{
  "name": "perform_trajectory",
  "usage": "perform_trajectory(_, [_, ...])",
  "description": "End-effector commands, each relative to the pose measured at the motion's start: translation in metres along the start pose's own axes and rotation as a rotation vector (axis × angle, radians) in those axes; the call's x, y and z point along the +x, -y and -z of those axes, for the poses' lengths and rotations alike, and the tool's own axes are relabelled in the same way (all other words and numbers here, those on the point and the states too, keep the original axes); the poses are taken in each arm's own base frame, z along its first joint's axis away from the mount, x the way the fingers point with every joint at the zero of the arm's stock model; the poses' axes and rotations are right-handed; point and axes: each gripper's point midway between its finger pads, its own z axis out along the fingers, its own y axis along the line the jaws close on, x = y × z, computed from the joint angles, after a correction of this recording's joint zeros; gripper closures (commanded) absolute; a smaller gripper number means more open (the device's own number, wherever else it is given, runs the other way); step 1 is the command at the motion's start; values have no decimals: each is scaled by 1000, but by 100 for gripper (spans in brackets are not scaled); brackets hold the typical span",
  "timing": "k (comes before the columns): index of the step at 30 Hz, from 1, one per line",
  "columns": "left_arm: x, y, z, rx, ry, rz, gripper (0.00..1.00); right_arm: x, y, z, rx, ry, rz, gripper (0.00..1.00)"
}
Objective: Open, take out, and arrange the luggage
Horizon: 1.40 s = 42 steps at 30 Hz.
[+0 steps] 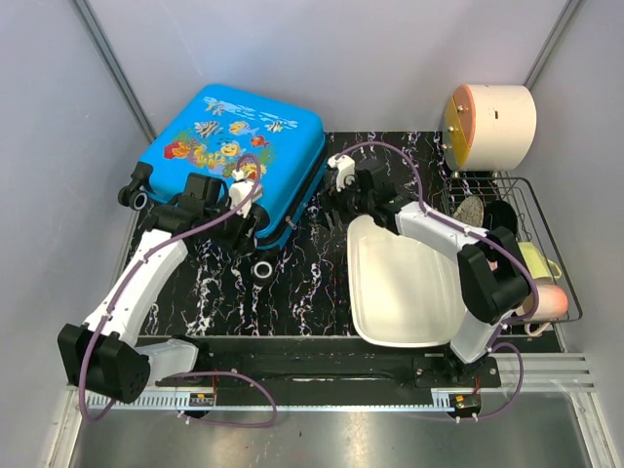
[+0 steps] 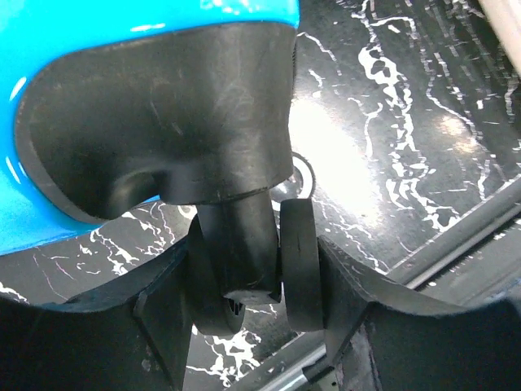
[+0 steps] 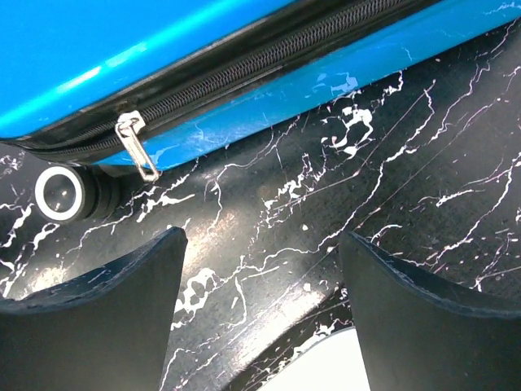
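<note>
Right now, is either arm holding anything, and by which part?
Left fingers clamp the luggage by a corner wheel; right fingers are open, holding nothing.

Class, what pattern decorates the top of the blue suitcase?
Colourful cartoon fish on the suitcase, clearest in the top external view.

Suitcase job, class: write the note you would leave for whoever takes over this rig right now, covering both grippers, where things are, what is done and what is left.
Left gripper: closed around a caster wheel at the near corner of the blue fish-print suitcase; its fingers look to touch both sides.
Right gripper: open, empty, over the marbled mat beside the zip side.
Suitcase: flat, print up, far left of the mat; zip pull hangs on a closed zip.
Done: nothing opened yet.
Left: unzip, open, take out whatever is inside, arrange.
</note>
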Motion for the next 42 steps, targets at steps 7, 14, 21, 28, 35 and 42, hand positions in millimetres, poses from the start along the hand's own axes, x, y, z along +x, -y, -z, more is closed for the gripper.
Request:
perform_trajectory(7, [-64, 54, 60, 236, 198, -72, 100, -24, -16, 1, 5, 151, 106, 16])
perform_trajectory(14, [23, 38, -7, 210, -102, 24, 100, -21, -38, -5, -64, 226, 134, 18])
perform_trajectory(21, [-7, 42, 4, 220, 9, 19, 100, -22, -83, -14, -185, 389, 240, 24])
perform_trajectory(28, [-12, 44, 15, 215, 36, 8, 100, -6, -91, -33, -207, 400, 271, 28])
perform_trajectory(35, [-13, 45, 18, 219, 36, 7, 100, 2, -89, -53, -201, 412, 321, 34])
perform_trajectory(42, [-9, 46, 21, 220, 35, -4, 100, -3, -81, -68, -171, 448, 350, 40])
